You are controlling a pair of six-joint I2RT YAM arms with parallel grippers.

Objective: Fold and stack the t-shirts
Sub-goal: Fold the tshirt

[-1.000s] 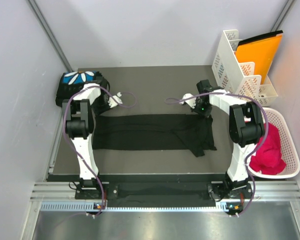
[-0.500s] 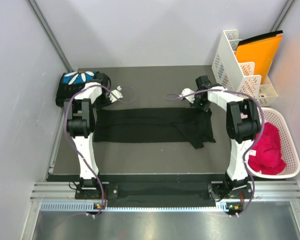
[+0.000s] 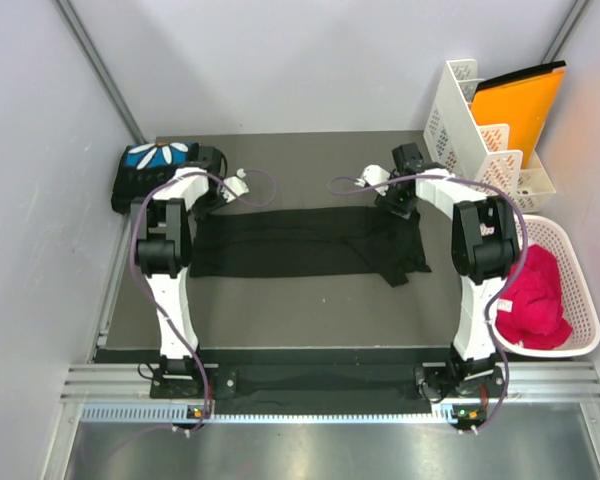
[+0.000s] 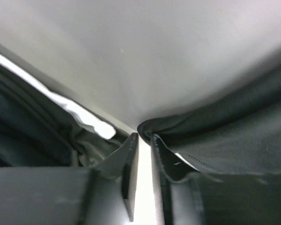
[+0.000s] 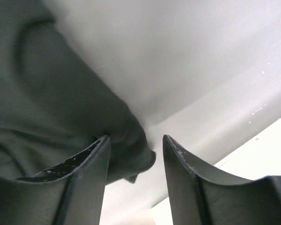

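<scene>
Across the middle of the worktop point(image 3: 310, 160) we see a black t-shirt point(image 3: 290, 245) lying flat as a long folded strip. A petal-print t-shirt point(image 3: 158, 160) sits folded in the far left corner. Our right fingers point(image 5: 91, 168) stand half apart around a cloth fold, not pinching it. Our left fingers point(image 4: 129, 154) are parted a crack and grip nothing, with the shirt's edge at their tips.

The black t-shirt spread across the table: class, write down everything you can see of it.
The black t-shirt looks like soft, matte cloth, folded into a long band running left to right on the dark table. No print shows. It lies flat, slightly creased, with a flap jutting toward the near edge at its right end. The left pincer and right pincer sit at its far corners, jaws parted, cloth at their tips.
</scene>
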